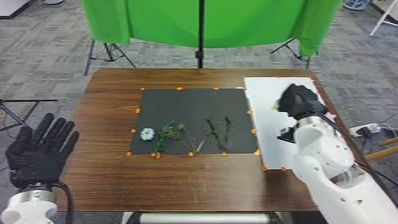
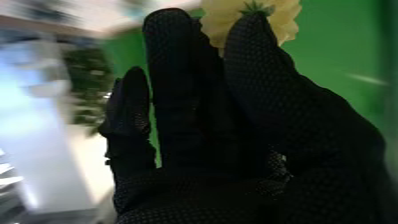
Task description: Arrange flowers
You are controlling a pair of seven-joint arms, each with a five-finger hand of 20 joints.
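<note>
Your right hand [image 1: 300, 100] is in the right half of the frame, over the white sheet [image 1: 266, 90], its thumb and fingers pinching a yellow flower [image 2: 233, 22] by the head, as the right wrist view shows. Your left hand [image 1: 40, 152] is open, fingers straight, at the left edge of the frame beside the brown wooden surface [image 1: 178, 185].

You have the rest of the cut material on the dark mat [image 1: 195, 107], mid-frame: a white flower [image 1: 147, 134] at the mat's lower left, leafy green sprigs [image 1: 161, 142] just beside it, and thin dark stems [image 1: 214, 131] farther right, near the mat's lower edge. A small black object [image 1: 286, 134] shows just below your right hand; you can't tell from here what it is. Pink [image 1: 330, 116] shows just right of that hand, too little of it to name.

As for progress, you look to be partway at best: one bloom is in hand, while the white flower, sprigs and dark stems are left to place. You can't confirm any finished part of the arrangement, since your right hand and arm hide much of the sheet
</note>
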